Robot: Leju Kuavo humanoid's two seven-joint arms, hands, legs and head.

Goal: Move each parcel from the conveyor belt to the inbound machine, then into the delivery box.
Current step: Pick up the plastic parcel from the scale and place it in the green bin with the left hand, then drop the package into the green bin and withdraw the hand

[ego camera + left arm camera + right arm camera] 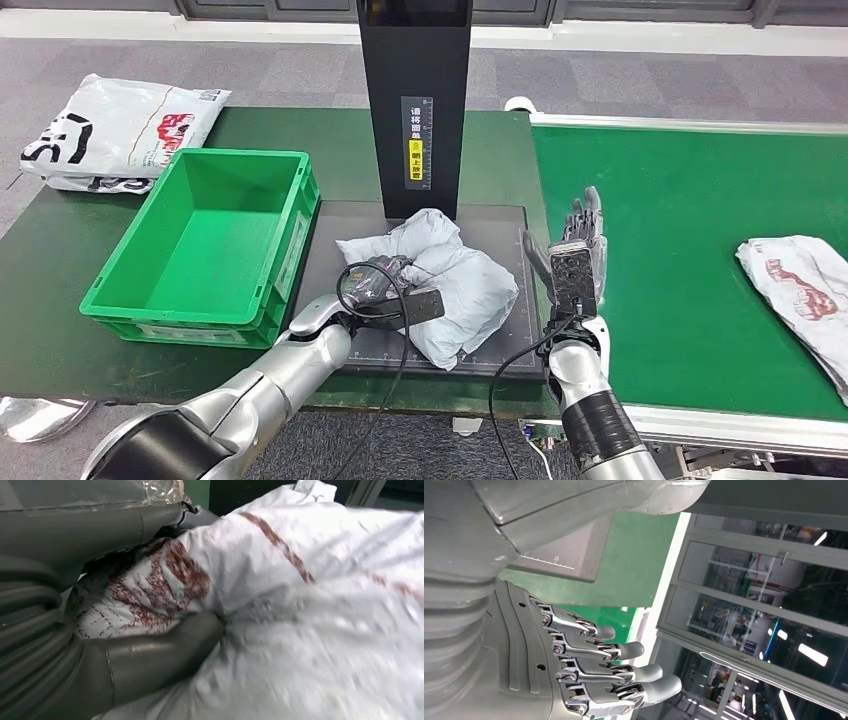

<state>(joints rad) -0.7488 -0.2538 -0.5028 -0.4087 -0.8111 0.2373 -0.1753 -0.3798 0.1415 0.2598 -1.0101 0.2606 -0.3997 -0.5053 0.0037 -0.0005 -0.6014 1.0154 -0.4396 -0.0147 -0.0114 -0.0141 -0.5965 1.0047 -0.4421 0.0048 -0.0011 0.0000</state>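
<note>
A crumpled grey-white parcel (pixel 465 285) with red print (pixel 310 605) lies on the inbound machine's dark plate (pixel 335 225), in front of its black column (pixel 415 100). My left hand (pixel 375 285) grips the parcel's near left side, and in the left wrist view its thumb (pixel 160 650) presses into the plastic. My right hand (pixel 580 245) is raised beside the plate's right edge, at the belt's left border. Its fingers (pixel 624 672) are stretched out with nothing in them. A second white parcel (pixel 800 285) with red print lies on the green conveyor belt (pixel 680 200) at the far right.
An empty green delivery box (pixel 190 315) stands just left of the plate. Another white printed parcel (pixel 120 130) lies on the table's back left corner. Black cables loop over my left wrist. Glass walls stand beyond the belt in the right wrist view.
</note>
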